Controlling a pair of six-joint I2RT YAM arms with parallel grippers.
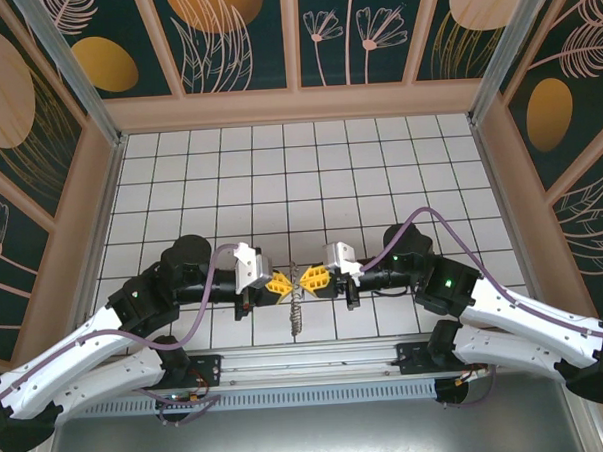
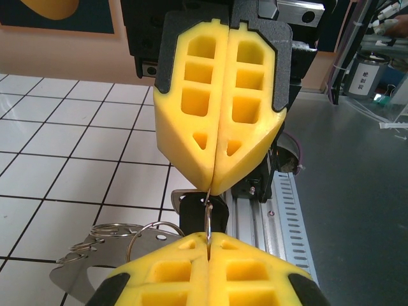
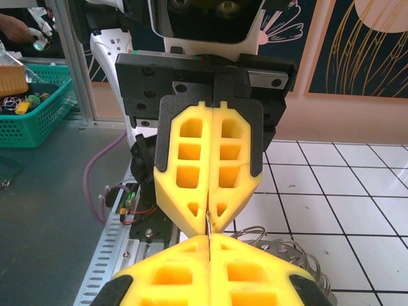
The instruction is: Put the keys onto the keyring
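Both the left end effector (image 1: 284,285) and the right end effector (image 1: 305,280) are gripping the keyring (image 1: 296,311), closed tight, meeting tip to tip above its dangling links.

Yellow foam fingers (image 2: 197,95); silvery-grey keyring (image 1: 296,308); white table (image 1: 279,167) with black grid; far wall (image 1: 384,57) dark teal with peach flowers.

Dull silvery keyring (image 1: 296,308): bundle of linked wire rings, bunched, drooping toward the front edge of the white tiles (image 1: 380,183), midway across. One thin loop stands upright, clamped by left gripper (image 1: 282,284) and right gripper (image 1: 308,279), tip to tip. Beneath the rings a flat grey metal piece (image 2: 76,277); key or not, unclear
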